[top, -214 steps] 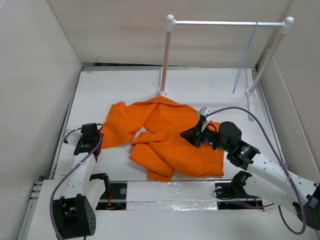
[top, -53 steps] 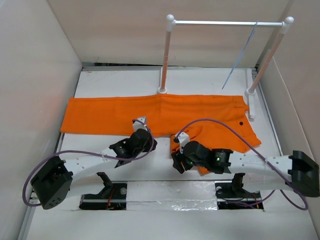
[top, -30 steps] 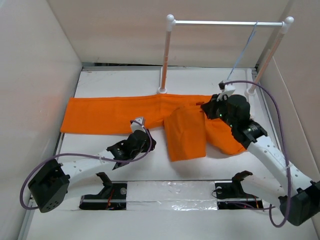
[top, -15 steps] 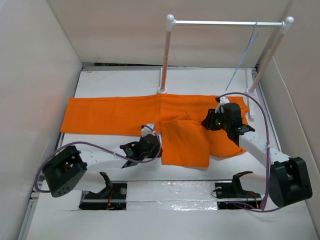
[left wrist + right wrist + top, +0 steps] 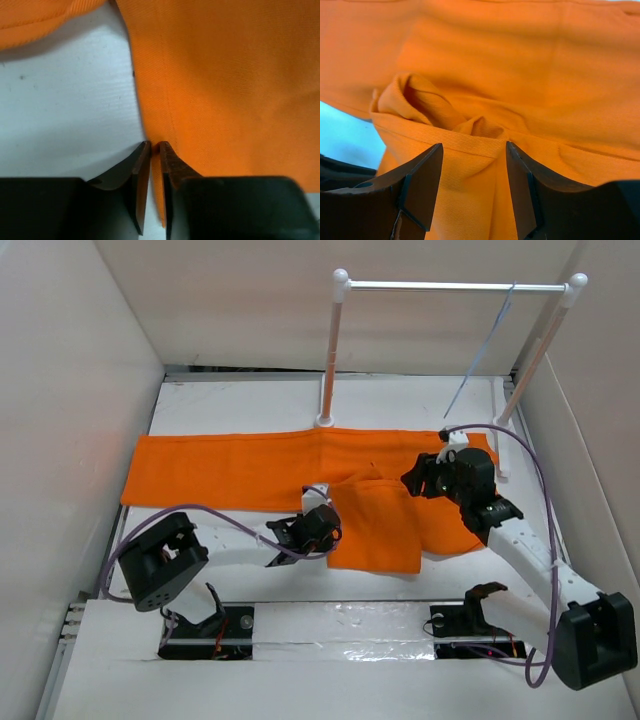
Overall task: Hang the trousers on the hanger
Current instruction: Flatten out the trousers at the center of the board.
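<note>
The orange trousers (image 5: 230, 470) lie flat across the table, one leg stretched to the left. The other leg (image 5: 375, 530) is folded over in the middle. My left gripper (image 5: 325, 523) sits low at that folded leg's left edge. In the left wrist view its jaws (image 5: 154, 146) are shut, with the hem of the trousers (image 5: 225, 85) pinched between them. My right gripper (image 5: 415, 480) hovers over the waist end. It stands open (image 5: 474, 147) astride a raised crease of the trousers (image 5: 480, 125). The thin blue-grey hanger (image 5: 482, 355) hangs from the rod at the back right.
A white rack stands at the back: a rod (image 5: 450, 285) on a left post (image 5: 330, 350) and a right post (image 5: 535, 350). White walls close in the table on the left, back and right. A taped strip (image 5: 340, 625) runs along the near edge between the arm bases.
My left gripper slid right to the folded leg's edge and shut on the hem. My right gripper opened and let go of the cloth, staying over the waist end.
</note>
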{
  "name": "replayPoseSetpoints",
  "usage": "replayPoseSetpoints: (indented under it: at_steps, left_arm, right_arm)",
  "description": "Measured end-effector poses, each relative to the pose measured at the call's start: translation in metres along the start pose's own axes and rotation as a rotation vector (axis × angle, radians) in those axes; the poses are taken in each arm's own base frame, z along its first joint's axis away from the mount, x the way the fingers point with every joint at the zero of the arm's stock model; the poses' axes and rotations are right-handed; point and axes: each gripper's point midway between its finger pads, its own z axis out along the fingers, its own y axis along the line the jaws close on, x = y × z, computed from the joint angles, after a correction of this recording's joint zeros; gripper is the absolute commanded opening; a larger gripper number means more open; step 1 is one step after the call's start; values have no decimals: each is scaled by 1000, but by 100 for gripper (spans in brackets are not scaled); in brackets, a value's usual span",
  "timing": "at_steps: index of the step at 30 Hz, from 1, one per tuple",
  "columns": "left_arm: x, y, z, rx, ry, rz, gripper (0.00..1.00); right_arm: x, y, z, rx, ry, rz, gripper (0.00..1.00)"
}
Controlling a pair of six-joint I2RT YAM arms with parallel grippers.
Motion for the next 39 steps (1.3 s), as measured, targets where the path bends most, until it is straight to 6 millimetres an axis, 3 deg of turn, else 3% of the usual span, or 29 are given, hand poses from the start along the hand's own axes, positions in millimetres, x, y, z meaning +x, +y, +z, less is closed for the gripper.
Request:
replayPoseSetpoints:
  at_steps: [1,7,11,14,18,21,23,25,30,34,39]
  left_arm:
    - [-1,0,2,-11,-3,-3,0]
    - [-4,4,4,-68,-10,-4,0]
    - [-15,27,-24,-161,-42,-5,0]
    - [-59,43,-70,-184,-169,-84,0]
    - [-144,76,-160,-162,-475,-299,0]
    - [-176,97,-222,-134,-656,-415,0]
    - [-187,113,-250,-154,-737,-465,0]
    - [-186,123,-257,-207,-746,-469,0]
    - [-159,148,-234,-417,-633,-398,0]
    - [-144,169,-235,-542,-601,-366,0]
    - [-157,179,-246,-627,-646,-373,0]
  right_arm:
    - [-3,2,-2,-4,-12,0,59]
    - [-23,12,-22,-25,-96,-10,59]
    - [-29,12,-37,-26,-152,-9,59]
    - [-18,10,-41,-27,-153,0,59]
    - [-2,8,-39,-37,-123,13,59]
    - [2,13,-38,-61,-109,14,59]
    - [3,17,-37,-81,-103,13,59]
    - [3,23,-36,-104,-101,10,59]
    - [5,39,-34,-166,-91,-7,59]
    - [13,57,-34,-226,-66,-30,59]
    - [13,77,-36,-288,-74,-56,59]
